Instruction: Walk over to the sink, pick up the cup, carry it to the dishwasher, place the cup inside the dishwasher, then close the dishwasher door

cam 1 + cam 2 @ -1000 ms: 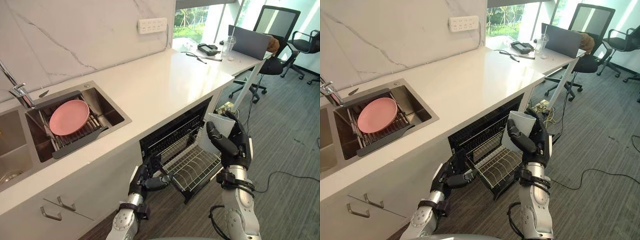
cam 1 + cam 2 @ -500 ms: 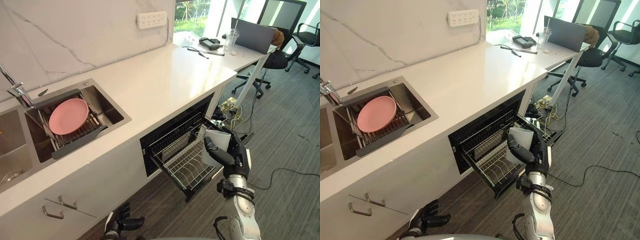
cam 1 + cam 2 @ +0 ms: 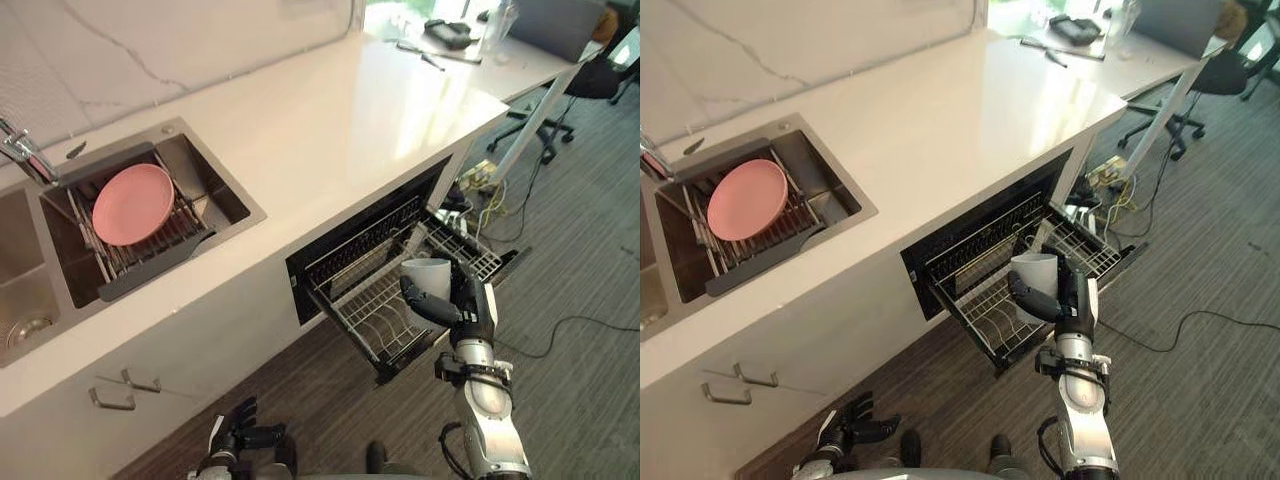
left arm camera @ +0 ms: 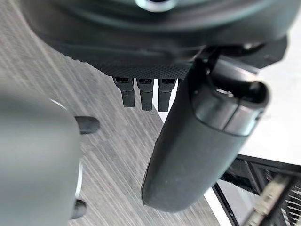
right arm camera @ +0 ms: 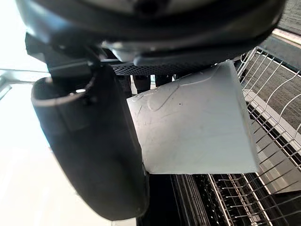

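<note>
Holding the cup (image 3: pixel 424 276) above the dishwasher rack (image 3: pixel 362 300), we curl our right hand (image 3: pixel 468 306) round it; our left hand (image 3: pixel 240 438) hangs slack-fingered, well apart.

A long white worktop (image 3: pixel 330 110) runs along a white marble wall (image 3: pixel 120 50) veined in grey, and daylight falls bright on its far end. Below it a pale cabinet front (image 3: pixel 60 420) carries two metal bar handles (image 3: pixel 140 384). The floor (image 3: pixel 580 240) is dark grey with fine stripes. At the far right stands a desk (image 3: pixel 550 62) with a black office chair (image 3: pixel 597 80) beside it. A tangle of cables (image 3: pixel 482 185) lies on the floor near the desk's leg.
</note>
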Robot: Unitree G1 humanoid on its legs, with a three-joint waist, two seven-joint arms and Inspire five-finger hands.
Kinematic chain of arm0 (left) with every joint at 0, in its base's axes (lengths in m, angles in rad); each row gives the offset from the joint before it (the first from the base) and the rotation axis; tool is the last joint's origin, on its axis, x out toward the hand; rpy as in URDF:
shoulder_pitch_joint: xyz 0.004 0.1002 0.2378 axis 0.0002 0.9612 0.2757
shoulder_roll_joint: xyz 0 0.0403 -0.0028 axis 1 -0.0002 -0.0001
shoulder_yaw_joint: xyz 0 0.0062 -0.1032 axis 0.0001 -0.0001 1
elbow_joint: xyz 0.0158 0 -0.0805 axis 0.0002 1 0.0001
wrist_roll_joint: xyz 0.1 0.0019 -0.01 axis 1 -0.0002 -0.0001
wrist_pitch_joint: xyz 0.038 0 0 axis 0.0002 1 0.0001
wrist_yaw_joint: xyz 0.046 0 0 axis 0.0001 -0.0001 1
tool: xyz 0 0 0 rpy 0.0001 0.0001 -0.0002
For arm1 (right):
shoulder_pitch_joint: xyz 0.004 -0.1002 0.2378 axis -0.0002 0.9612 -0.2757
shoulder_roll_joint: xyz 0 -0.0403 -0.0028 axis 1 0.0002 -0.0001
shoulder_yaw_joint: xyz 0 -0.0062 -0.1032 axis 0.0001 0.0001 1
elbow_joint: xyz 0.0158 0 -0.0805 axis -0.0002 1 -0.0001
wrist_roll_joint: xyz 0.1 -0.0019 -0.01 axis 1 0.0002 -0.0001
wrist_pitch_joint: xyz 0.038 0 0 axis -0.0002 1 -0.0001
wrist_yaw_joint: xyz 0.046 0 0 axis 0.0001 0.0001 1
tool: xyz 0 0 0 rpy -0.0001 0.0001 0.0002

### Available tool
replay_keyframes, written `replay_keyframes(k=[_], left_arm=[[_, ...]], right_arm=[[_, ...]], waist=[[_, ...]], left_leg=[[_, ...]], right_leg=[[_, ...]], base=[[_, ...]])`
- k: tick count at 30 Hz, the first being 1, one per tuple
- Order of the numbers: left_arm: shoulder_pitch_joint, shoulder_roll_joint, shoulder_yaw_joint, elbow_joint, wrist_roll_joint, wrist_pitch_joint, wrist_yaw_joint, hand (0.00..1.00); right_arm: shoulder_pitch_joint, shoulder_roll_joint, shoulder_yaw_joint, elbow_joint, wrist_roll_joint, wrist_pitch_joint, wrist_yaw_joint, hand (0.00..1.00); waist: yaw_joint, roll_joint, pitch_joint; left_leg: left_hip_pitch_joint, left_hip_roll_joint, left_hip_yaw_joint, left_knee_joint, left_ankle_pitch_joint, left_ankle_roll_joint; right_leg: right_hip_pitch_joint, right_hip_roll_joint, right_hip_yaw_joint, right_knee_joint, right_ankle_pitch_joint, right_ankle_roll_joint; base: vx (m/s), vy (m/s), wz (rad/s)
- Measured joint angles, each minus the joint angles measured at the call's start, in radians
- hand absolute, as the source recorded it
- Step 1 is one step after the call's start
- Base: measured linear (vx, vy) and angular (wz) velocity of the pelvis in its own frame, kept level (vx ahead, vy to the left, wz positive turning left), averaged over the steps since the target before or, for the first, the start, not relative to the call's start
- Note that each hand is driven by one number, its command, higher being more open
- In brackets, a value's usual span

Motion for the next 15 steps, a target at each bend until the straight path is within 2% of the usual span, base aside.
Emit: replay_keyframes(k=[2, 4, 9, 15], left_arm=[[-0.014, -0.001, 0.000, -0.003, 0.002, -0.003, 0.000, 0.90], [-0.036, -0.002, 0.000, -0.006, 0.014, -0.004, 0.000, 0.90], [-0.059, -0.004, 0.004, -0.020, 0.015, -0.026, 0.002, 0.90], [-0.079, -0.010, 0.002, -0.020, 0.012, -0.041, 0.011, 0.90]], right_arm=[[-0.053, -0.024, 0.015, 0.033, -0.015, 0.000, -0.003, 0.30], [-0.106, -0.043, 0.019, 0.077, -0.039, 0.000, -0.006, 0.30], [-0.218, -0.082, 0.042, 0.189, -0.043, 0.007, -0.033, 0.30], [-0.321, -0.115, 0.060, 0.313, -0.061, 0.023, -0.061, 0.30]], waist=[[0.001, 0.014, 0.035], [0.016, 0.031, 0.071], [0.027, 0.055, 0.140], [0.029, 0.087, 0.186]], left_leg=[[-0.022, 0.001, -0.010, 0.018, 0.000, 0.000], [-0.054, 0.004, -0.014, 0.043, -0.002, -0.002], [-0.124, 0.008, -0.017, 0.110, -0.011, -0.009], [-0.188, 0.010, -0.027, 0.162, -0.011, -0.009]], right_leg=[[-0.016, -0.001, -0.009, 0.013, 0.000, 0.000], [-0.041, 0.000, -0.012, 0.031, 0.000, 0.000], [-0.110, -0.004, -0.010, 0.098, -0.012, -0.004], [-0.179, -0.011, -0.011, 0.168, -0.023, -0.005]], base=[[-0.02, -0.010, 0.14], [-0.07, -0.013, 0.07], [-0.10, -0.009, 0.01], [-0.11, -0.007, 0.04]])
